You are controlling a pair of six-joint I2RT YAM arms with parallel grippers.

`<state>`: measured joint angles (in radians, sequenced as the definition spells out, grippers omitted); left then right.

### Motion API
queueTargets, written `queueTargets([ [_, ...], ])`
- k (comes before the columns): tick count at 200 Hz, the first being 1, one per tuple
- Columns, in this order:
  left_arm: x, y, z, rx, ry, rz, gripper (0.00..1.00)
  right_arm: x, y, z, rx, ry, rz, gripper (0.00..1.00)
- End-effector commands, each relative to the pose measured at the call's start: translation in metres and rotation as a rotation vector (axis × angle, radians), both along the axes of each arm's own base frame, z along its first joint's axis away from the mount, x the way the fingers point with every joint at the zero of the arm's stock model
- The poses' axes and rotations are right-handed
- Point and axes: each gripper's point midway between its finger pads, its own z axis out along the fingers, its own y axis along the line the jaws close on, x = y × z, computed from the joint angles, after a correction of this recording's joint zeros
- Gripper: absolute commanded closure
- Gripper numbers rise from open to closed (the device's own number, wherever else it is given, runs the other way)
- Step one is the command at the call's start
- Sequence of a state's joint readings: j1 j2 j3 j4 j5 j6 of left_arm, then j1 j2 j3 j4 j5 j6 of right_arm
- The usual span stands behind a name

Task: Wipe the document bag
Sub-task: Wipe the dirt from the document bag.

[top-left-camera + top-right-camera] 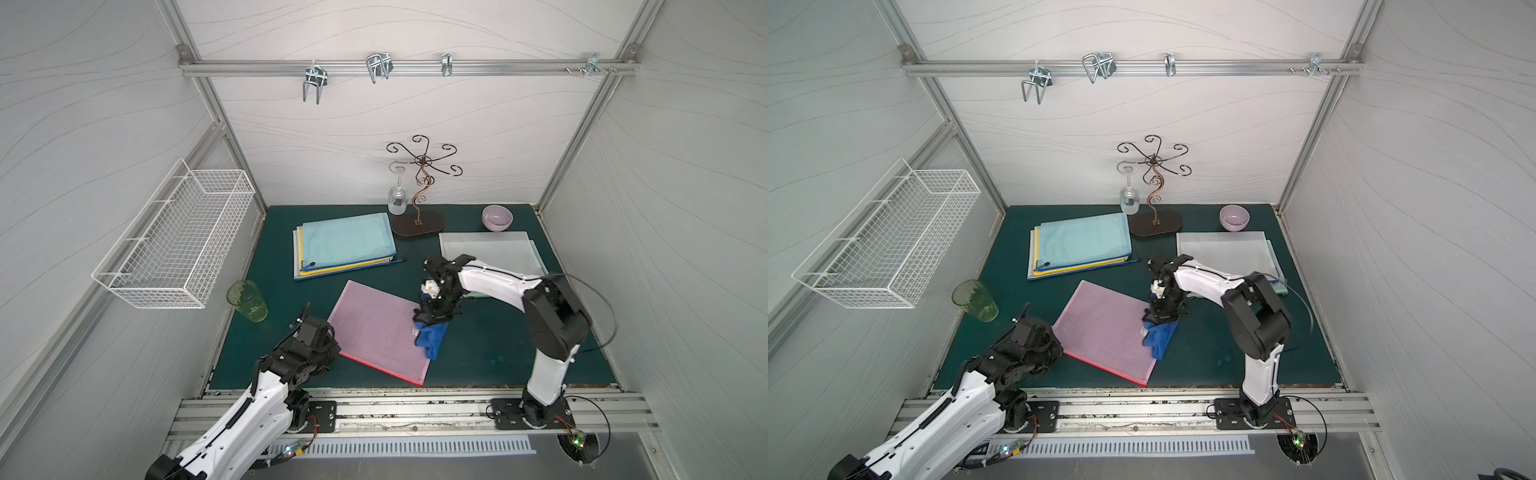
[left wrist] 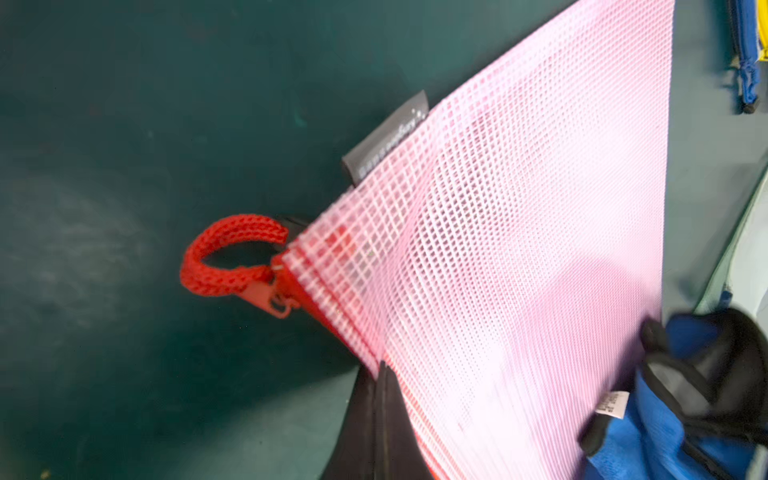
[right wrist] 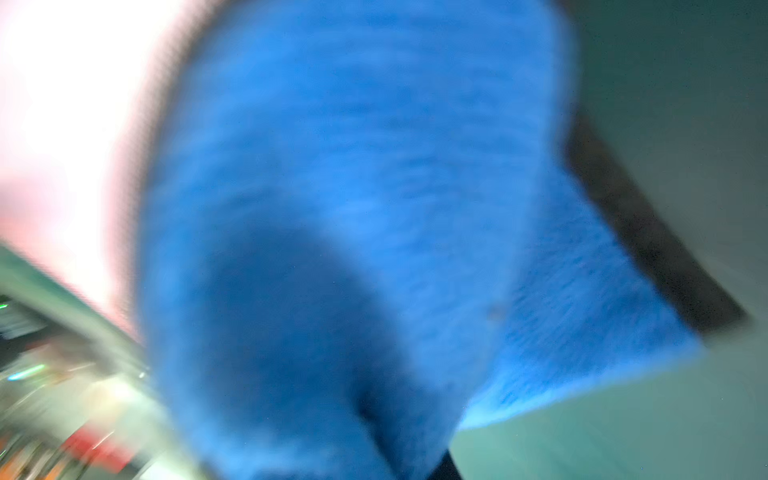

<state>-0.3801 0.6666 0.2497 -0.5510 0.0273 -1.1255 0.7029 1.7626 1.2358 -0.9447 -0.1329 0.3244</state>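
Observation:
The pink mesh document bag lies slanted in the middle of the green mat, its red zipper edge toward the front. My left gripper is shut, its tips against the bag's red edge near the zipper pull. My right gripper is shut on a blue cloth, which hangs down onto the bag's right edge and the mat beside it. The cloth fills the blurred right wrist view and hides the jaws there.
A stack of document bags with a light blue one on top lies at the back left. Translucent white bags lie at the back right. A green cup, a glass stand with a wine glass, a pink bowl and a wall basket are around.

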Motion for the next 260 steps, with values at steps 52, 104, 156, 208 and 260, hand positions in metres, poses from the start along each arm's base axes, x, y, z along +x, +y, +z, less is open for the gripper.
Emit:
queueTargets([
  [52, 0.015, -0.007, 0.015, -0.022, -0.045, -0.031, 1.00, -0.002, 0.223, 0.062, 0.571, 0.104, 0.262, 1.00],
  [104, 0.016, -0.005, 0.022, -0.015, -0.055, -0.033, 1.00, 0.024, 0.279, 0.006, 0.605, 0.177, 0.232, 1.00],
  [156, 0.019, -0.005, 0.024, -0.024, -0.068, -0.032, 1.00, 0.034, 0.118, -0.007, 0.144, 0.016, 0.180, 1.00],
  [208, 0.024, -0.005, 0.022, -0.014, -0.066, -0.037, 1.00, -0.050, 0.127, 0.026, 0.250, 0.110, 0.344, 1.00],
  [260, 0.035, -0.003, 0.038, -0.002, -0.096, -0.043, 1.00, -0.061, 0.153, -0.016, 0.342, 0.306, 0.226, 1.00],
])
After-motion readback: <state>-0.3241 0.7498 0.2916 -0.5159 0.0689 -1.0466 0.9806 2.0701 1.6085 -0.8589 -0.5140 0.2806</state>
